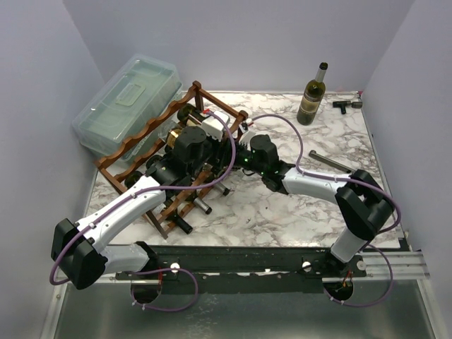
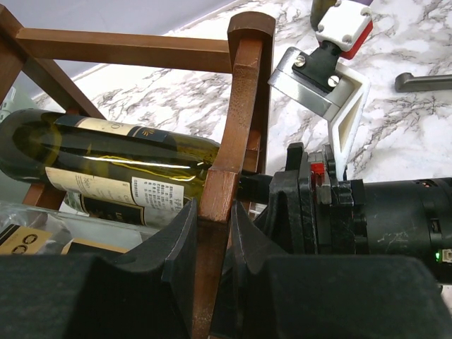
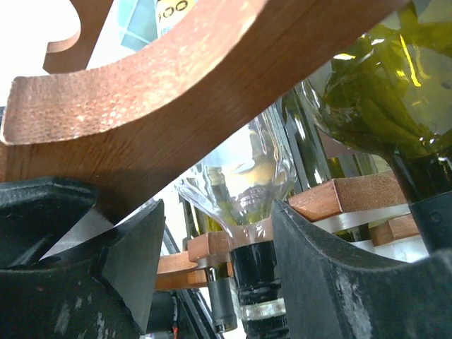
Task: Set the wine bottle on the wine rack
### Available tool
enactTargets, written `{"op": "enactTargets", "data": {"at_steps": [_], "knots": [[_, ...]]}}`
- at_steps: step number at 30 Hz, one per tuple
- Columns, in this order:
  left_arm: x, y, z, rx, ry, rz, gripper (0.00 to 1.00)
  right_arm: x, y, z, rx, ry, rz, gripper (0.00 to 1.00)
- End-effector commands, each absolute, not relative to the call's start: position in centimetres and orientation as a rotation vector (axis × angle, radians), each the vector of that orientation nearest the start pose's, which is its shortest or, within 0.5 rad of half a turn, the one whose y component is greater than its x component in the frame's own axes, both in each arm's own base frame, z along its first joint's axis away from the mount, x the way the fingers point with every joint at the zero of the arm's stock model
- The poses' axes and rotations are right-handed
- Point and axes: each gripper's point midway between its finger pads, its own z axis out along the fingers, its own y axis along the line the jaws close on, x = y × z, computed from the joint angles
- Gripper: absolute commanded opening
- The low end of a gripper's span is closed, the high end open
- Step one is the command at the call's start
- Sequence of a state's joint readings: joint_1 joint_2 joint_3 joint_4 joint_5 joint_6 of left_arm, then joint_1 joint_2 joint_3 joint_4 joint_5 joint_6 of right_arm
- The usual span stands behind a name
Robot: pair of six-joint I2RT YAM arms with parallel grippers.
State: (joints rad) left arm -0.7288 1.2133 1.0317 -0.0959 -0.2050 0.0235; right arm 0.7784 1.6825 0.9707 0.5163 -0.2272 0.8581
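Observation:
The reddish-brown wine rack [image 1: 145, 131] stands at the left of the marble table with several bottles lying in it. My left gripper [image 1: 205, 152] is shut on its scalloped right rail [image 2: 233, 141]; the pads [image 2: 182, 244] press the wood from both sides. A green wine bottle [image 2: 106, 159] lies in the top tier, neck toward my right gripper [image 1: 236, 147]. My right gripper [image 3: 212, 261] is open close under that rail [image 3: 162, 92]. A clear bottle's neck [image 3: 254, 272] shows between its fingers. The green bottle [image 3: 381, 92] is just outside the right finger. Another wine bottle [image 1: 311, 94] stands upright at the back right.
A clear plastic lidded box [image 1: 126, 106] sits behind the rack at the back left. A small black tool [image 1: 346, 104] lies beside the upright bottle. A metal rod [image 1: 332, 162] lies at the right, also in the left wrist view [image 2: 424, 81].

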Motion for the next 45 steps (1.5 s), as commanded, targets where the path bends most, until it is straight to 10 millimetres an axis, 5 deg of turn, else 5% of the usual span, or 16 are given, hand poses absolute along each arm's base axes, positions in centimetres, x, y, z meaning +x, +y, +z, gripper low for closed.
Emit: {"op": "enactTargets", "data": {"at_steps": [1,8,11,18,26,36,45], "knots": [[30.6,-26.5,28.2,0.591,1.721,-0.442,0.0,30.8,40.2,20.3,-0.135,1.954,1.28,0.65],[30.7,-26.4,28.3,0.584,1.719,-0.429,0.0,29.3,39.1,21.7,-0.183,1.949,1.267,0.65],[30.7,-26.2,28.3,0.57,1.722,-0.423,0.18,28.5,37.9,22.3,-0.21,1.949,1.231,0.67],[30.2,-26.6,28.4,0.589,1.716,-0.442,0.42,25.8,33.8,23.2,-0.228,1.959,1.142,0.71],[30.0,-26.6,28.8,0.582,1.701,-0.441,0.69,25.1,25.7,21.5,-0.176,2.035,0.743,0.82],[29.7,-25.5,30.3,0.568,1.65,-0.411,0.87,28.2,18.2,27.0,-0.039,1.877,0.347,1.0],[30.1,-23.6,31.4,0.49,1.609,-0.347,0.92,36.1,15.6,32.1,0.101,1.791,0.15,1.0]]}}
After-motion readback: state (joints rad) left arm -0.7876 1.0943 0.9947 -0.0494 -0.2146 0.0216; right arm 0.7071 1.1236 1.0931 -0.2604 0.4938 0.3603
